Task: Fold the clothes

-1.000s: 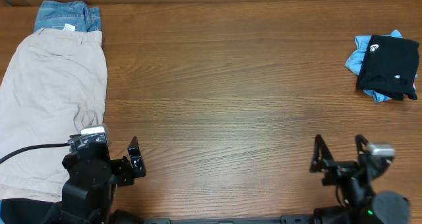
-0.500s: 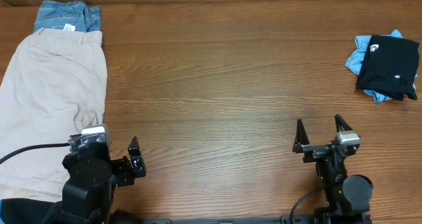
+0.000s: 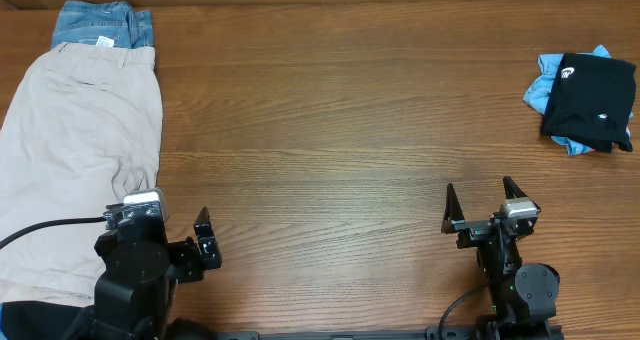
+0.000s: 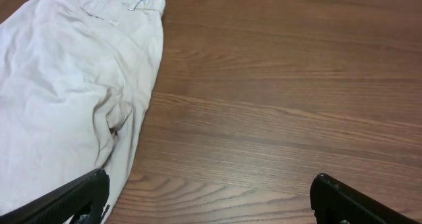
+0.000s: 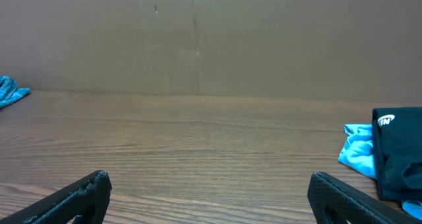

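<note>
A: Wood-grain table (image 3: 330, 130), with a plain brown backdrop (image 5: 198, 39) beyond its far edge. Clothes?

B: Two lots, at opposite ends of the table. Beige shorts (image 3: 80, 160) spread flat along the table's left edge, from near the far-left corner down to the near edge. Blue denim (image 3: 100, 25) right at the table's far-left corner, partly covered by the shorts' waistband.

A: And the T-shirt?

B: Black T-shirt (image 3: 592, 100) at the table's right edge, toward the far side. Bunched up, not laid flat. Small white logo (image 3: 568, 73) facing up on the part nearest the table's middle. Light-blue tee (image 3: 540, 85) crumpled beneath, peeking out toward the middle of the table and along the near side.

A: Left gripper?

B: Left gripper (image 4: 210, 180) high above the table's near-left corner, at the shorts' inner edge. Spread wide, holding nothing; only bare wood and a strip of beige cloth in the gap. Black cable (image 3: 50, 225) trailing across the shorts toward the table's left edge.

A: Right one?

B: Right gripper (image 3: 479, 187) at the table's near edge, toward the right end. Also wide apart, empty, pointing at the far edge. Well apart from the T-shirt, over bare wood only.
</note>
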